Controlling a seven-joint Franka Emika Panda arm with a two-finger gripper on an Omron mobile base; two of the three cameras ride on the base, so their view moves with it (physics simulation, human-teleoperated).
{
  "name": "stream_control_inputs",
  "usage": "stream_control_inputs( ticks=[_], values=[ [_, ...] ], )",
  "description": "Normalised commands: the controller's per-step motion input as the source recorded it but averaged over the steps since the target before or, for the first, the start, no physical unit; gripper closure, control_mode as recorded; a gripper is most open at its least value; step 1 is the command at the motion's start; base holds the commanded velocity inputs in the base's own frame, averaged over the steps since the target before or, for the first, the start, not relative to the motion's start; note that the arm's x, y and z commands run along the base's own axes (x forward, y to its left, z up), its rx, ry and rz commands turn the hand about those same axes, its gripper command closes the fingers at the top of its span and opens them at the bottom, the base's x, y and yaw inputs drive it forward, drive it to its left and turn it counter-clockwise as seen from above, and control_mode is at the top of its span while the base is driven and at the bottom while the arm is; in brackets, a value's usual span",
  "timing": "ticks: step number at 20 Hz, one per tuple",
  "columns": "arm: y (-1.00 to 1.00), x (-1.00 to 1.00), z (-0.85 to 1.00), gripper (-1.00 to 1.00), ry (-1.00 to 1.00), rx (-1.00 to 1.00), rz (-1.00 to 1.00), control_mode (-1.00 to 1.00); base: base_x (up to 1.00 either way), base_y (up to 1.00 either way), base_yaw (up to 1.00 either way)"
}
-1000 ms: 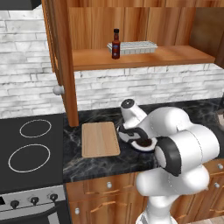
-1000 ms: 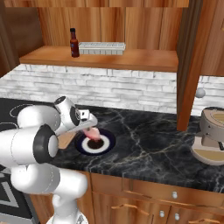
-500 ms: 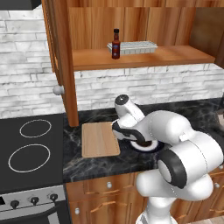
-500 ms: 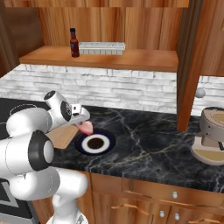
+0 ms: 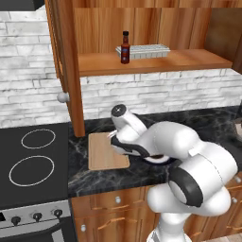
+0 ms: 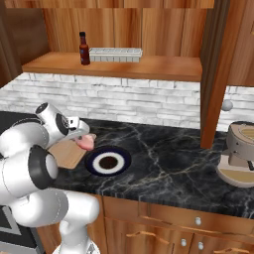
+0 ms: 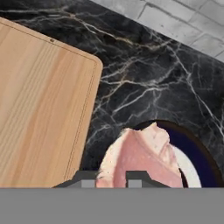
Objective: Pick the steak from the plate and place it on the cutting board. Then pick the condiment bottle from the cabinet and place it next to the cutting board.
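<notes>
The pink steak [image 7: 141, 157] hangs in my gripper [image 7: 111, 179], whose fingers are shut on its near edge. In the right base view the steak [image 6: 87, 142] is lifted off the counter between the plate [image 6: 120, 155] and the cutting board [image 6: 68, 154]. Seen from the hand, part of the meat still overlaps the navy rim of the plate [image 7: 199, 151], and the light-wood cutting board [image 7: 39, 105] lies just to the left. The dark condiment bottle [image 5: 125, 47] stands upright on the shelf of the cabinet [image 5: 156, 62], also visible as the condiment bottle [image 6: 84, 48].
A white tray [image 5: 149, 50] sits on the shelf beside the bottle. The open cabinet door [image 5: 64, 71] with a round knob hangs left of the board. A black stovetop [image 5: 28, 163] lies farther left. A round appliance [image 6: 241, 154] stands at the counter's right end.
The arm has swung left, carrying the steak from over the plate to the plate's left edge, close to the cutting board. The bottle has not moved.
</notes>
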Motion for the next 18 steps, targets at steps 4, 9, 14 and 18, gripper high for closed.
stream_control_inputs(
  ticks=[4,9,14,18],
  values=[
    [0.56,0.00,0.00,1.00,-0.03,0.00,0.00,-1.00,0.00,0.00,0.00],
    [0.55,0.00,0.00,1.00,-0.01,0.00,0.00,-1.00,0.00,0.00,0.00],
    [0.41,0.00,-0.10,1.00,-0.02,0.00,0.00,-1.00,0.00,0.00,0.00],
    [0.09,0.00,-0.41,1.00,-0.03,0.00,0.00,-1.00,0.00,0.00,0.00]
  ],
)
